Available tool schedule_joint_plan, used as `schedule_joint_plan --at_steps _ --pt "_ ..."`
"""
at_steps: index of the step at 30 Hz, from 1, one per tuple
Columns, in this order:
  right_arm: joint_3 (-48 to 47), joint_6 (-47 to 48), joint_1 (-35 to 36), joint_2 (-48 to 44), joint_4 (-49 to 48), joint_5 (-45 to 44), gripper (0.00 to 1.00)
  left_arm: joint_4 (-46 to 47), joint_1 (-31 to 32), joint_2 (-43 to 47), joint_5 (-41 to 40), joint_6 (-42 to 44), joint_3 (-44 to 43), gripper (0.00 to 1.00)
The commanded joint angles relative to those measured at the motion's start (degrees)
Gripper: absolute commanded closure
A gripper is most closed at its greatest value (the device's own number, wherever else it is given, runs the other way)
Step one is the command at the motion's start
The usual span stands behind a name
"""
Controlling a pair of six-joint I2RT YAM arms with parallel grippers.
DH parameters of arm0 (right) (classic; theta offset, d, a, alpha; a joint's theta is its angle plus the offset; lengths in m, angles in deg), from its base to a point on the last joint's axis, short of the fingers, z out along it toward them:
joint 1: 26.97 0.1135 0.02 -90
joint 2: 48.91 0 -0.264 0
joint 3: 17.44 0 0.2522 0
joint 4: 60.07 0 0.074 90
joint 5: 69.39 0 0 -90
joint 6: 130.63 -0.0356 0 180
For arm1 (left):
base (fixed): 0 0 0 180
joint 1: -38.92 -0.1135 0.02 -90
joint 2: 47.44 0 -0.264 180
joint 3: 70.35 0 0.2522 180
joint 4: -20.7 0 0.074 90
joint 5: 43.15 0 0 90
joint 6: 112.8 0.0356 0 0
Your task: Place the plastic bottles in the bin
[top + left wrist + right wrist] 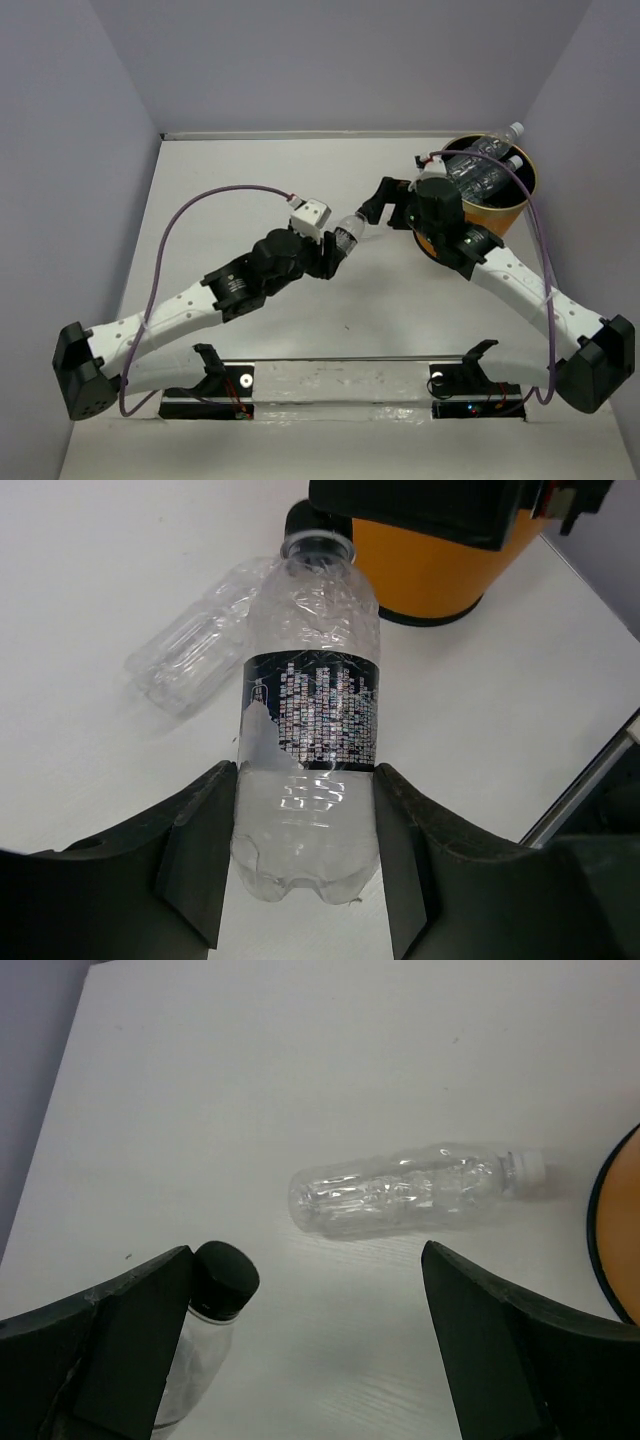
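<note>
Where the left claw is clamped on its lower half, the held bottle is clear and crumpled, with a dark label speckled white and a black cap, near the worktop's centre. In the left wrist view a second bottle, bare and white-capped, lies on its side at its 10 o'clock. The right claw gapes wide apart, with the black cap just beside one finger. The orange bin, at 2 o'clock in the top view, holds other bottles. The right arm overlaps its near wall.
</note>
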Motion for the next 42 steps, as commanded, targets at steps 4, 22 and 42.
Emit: schedule_joint_plan --at_steps 4,22,42 --pt "2.9 -11.27 8.09 9.71 -11.21 -25.18 0.01 -20.44 0.03 15.37 -13.25 -3.61 -3.07 0.67" --pt "-8.68 -37.74 8.8 33.18 -1.21 -39.08 0.0 -16.85 -0.06 40.26 -22.16 0.35 6.15 0.67" --pt "-15.97 -41.01 2.56 47.42 3.19 -37.06 0.01 -14.65 -0.06 38.33 -19.33 1.23 6.77 0.67"
